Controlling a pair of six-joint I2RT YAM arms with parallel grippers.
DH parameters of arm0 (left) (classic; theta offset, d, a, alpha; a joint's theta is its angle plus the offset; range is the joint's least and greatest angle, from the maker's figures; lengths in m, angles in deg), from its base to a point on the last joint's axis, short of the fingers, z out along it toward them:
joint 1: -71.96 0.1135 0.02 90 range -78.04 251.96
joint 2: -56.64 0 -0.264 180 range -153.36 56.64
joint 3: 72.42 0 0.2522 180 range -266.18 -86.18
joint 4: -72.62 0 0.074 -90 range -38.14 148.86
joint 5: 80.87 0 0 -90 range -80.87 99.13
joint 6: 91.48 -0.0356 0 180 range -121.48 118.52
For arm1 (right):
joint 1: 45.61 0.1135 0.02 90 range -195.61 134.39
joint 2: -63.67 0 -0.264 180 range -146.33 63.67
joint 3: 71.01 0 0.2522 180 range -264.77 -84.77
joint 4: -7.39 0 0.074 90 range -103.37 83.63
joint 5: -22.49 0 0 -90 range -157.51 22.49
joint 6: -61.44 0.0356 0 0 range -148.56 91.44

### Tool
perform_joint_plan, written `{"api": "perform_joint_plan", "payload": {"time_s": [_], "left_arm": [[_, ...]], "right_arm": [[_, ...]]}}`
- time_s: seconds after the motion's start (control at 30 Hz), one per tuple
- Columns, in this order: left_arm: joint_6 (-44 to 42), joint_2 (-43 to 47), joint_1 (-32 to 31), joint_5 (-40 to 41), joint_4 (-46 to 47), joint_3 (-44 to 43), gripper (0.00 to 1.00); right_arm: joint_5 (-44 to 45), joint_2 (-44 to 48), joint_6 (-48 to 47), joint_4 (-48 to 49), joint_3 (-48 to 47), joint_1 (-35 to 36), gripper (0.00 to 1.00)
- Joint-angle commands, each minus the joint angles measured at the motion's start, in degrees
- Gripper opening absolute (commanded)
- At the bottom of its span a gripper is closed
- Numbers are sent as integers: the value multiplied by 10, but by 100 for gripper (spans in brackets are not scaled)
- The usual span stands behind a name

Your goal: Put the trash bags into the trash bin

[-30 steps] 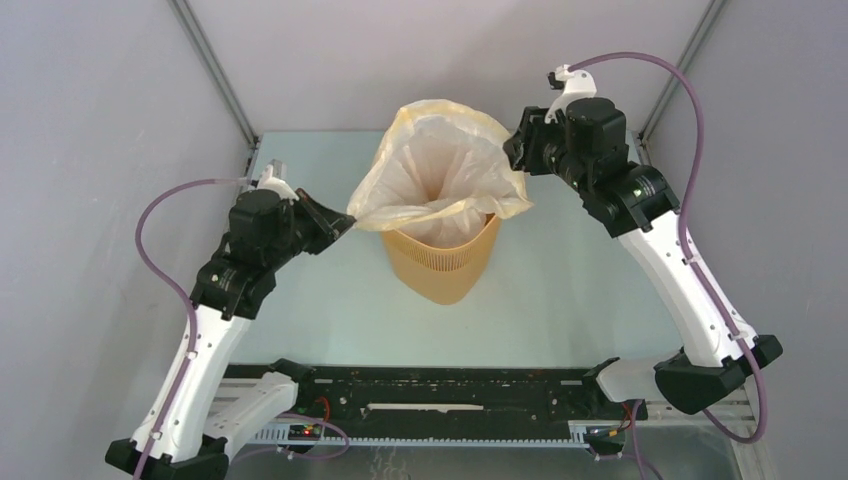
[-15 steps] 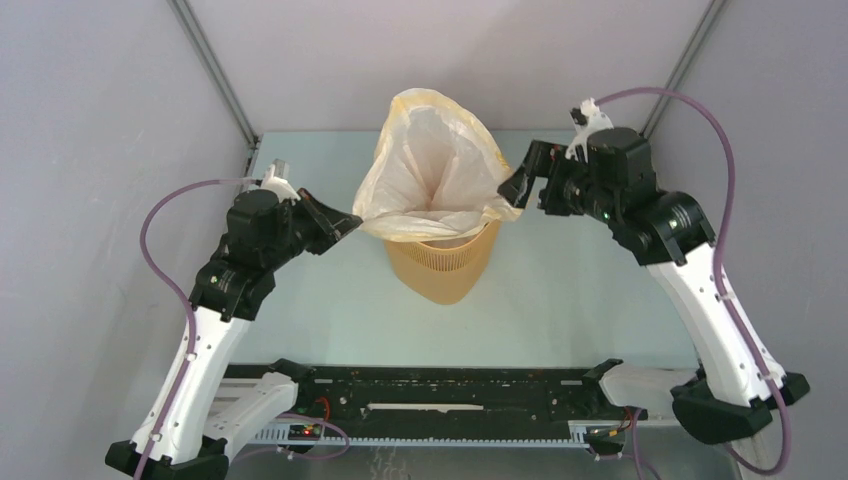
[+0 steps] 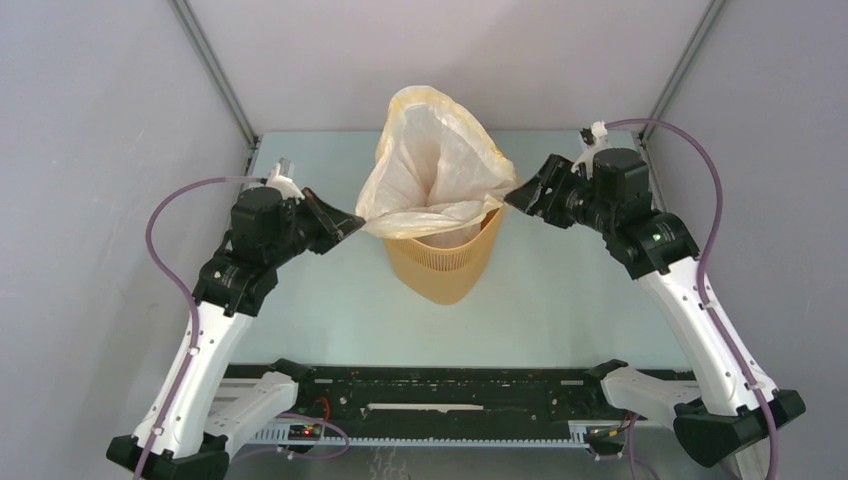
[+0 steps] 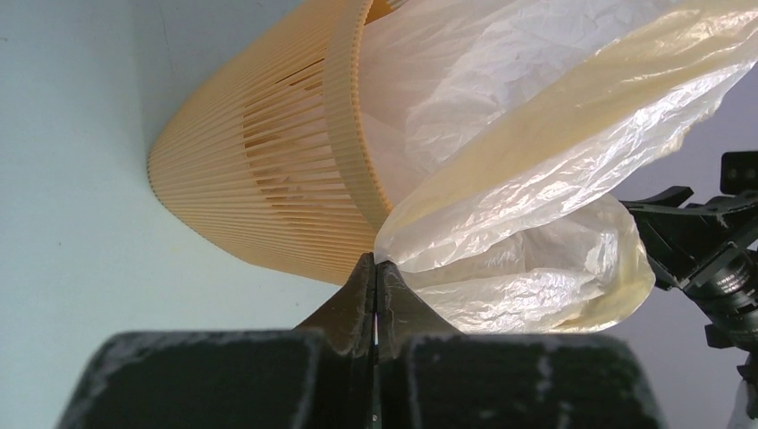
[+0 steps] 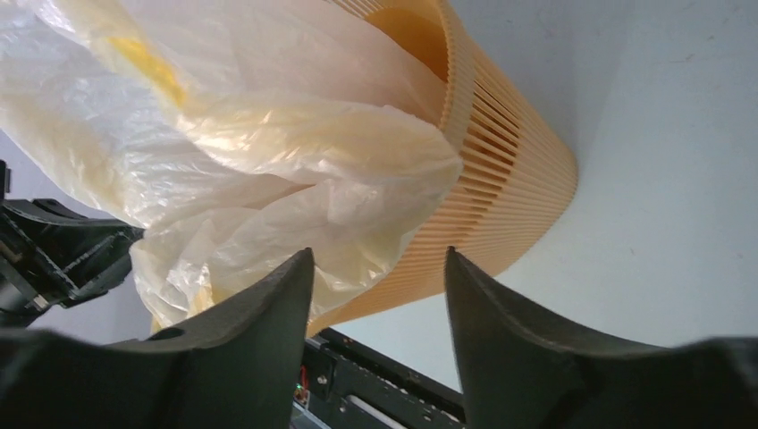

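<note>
Trash bag (image 3: 432,165) half-seated in trash bin (image 3: 440,268), mouth billowing above | left pincer (image 4: 375,266) clenched on its rim | right pincer (image 5: 377,264) released beside opposite rim | I judge film flimsy, slippery; grip yellowish hem.

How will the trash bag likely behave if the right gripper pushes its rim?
Probably floppy: the trash bag is thin, wrinkled film, folding on itself. Likely very light: the left gripper holds it by one pinched edge. Pushing may just crumple it.
</note>
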Motion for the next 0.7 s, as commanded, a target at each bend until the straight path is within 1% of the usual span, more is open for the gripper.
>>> {"api": "perform_joint_plan", "payload": {"time_s": [0.0, 0.07, 0.13, 0.17, 0.27, 0.4, 0.53, 0.67], "left_arm": [[-16, 4, 5, -17, 7, 8, 0], [-19, 9, 5, -15, 5, 13, 0], [-24, 12, 5, -11, -2, 15, 0], [-25, 14, 5, -9, -5, 17, 0], [-27, 18, 6, -7, -11, 26, 0], [-38, 28, 6, 9, -29, 34, 0], [-51, 36, 7, 19, -40, 34, 0], [-59, 29, 8, 34, -54, 42, 0]], "right_arm": [[-24, 0, 1, 64, 4, -9, 56], [-19, 8, -8, 59, 9, -14, 40], [-7, 19, -20, 50, 17, -16, 27], [-2, 23, -26, 46, 23, -17, 19], [5, 34, -38, 34, 35, -25, 0], [5, 37, -51, 12, 36, -39, 0], [-1, 46, -65, 9, 42, -41, 0], [18, 42, -85, -5, 46, -42, 0]]}}
